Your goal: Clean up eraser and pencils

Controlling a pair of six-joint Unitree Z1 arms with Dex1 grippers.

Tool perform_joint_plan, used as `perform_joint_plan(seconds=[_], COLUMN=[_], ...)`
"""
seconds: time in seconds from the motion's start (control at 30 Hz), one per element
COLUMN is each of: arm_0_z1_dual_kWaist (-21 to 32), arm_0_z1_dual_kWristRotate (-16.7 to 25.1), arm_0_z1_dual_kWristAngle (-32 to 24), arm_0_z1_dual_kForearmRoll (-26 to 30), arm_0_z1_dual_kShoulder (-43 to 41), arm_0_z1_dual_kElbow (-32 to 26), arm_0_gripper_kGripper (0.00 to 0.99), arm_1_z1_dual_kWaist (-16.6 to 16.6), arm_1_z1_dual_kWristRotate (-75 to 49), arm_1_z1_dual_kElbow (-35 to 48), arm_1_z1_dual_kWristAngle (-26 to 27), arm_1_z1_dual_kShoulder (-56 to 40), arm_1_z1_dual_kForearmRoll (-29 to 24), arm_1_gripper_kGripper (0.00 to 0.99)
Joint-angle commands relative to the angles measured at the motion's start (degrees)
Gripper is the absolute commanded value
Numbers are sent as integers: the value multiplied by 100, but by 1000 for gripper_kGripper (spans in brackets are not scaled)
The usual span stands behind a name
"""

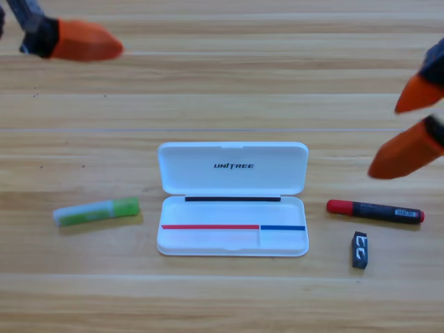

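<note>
Right now right gripper (409, 128) hovering open near table's (222, 298) right edge, above red-black pencil (375, 210) and eraser (359, 250); green pencil (96, 211) lying left of case (232, 208). Left gripper (80, 40) moving at top-left corner, jaw gap untellable. Pencils likely light, stiff, rolling; gripping mid-barrel

Left arm: we see it entering at the upper left corner, only its dark wrist end and orange tip in view.
Left tool (94, 41): its orange jaws look like one closed wedge to us, pointing right, high above the lower half of the view, holding nothing.
Right arm: we find it at the right edge, mostly cut off.
Right tool (399, 135): two orange jaws are visibly parted, one above the other, tips aimed down and left, a clear gap between them, and nothing gripped.
</note>
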Motion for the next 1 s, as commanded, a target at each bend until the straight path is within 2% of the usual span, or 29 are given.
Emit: perform_joint_plan(seconds=[0.03,0.1,0.17,0.27,0.33,0.47,0.6,0.9,1.0], arm_0_z1_dual_kWaist=[237,325,457,677,817,1090,1301,1854,2294], arm_0_z1_dual_kWristRotate=[-223,40,410,647,1007,1139,1271,1983,2343], arm_0_z1_dual_kWristAngle=[963,1033,1042,1042,1024,945,928,893,374], arm_0_z1_dual_kForearmRoll=[-111,-111,-111,-119,-119,-119,-128,-155,109], arm_0_z1_dual_kShoulder=[287,393,481,612,639,753,744,1166,1333], arm_0_z1_dual_kElbow=[-59,-68,-50,-59,-24,-15,-6,-42,-358], arm_0_gripper_kGripper=[988,976,948,946,946,933,933,931,904], arm_1_z1_dual_kWaist=[-420,-420,-420,-420,-420,-420,-420,-394,-367], arm_1_z1_dual_kWristRotate=[868,1290,1554,1870,2196,3356,3901,5087,5316], arm_1_z1_dual_kElbow=[239,301,564,1004,1215,1513,1469,1144,1083], arm_1_z1_dual_kWristAngle=[-474,-588,-606,-703,-755,-773,-747,-492,-483], arm_1_z1_dual_kShoulder=[1375,1595,1683,1674,1683,1700,1858,2562,2729], arm_1_z1_dual_kForearmRoll=[-22,-92,-400,-707,-848,-980,-980,-1041,-1059], arm_1_gripper_kGripper=[982,982,982,990,990,990,990,945,922])
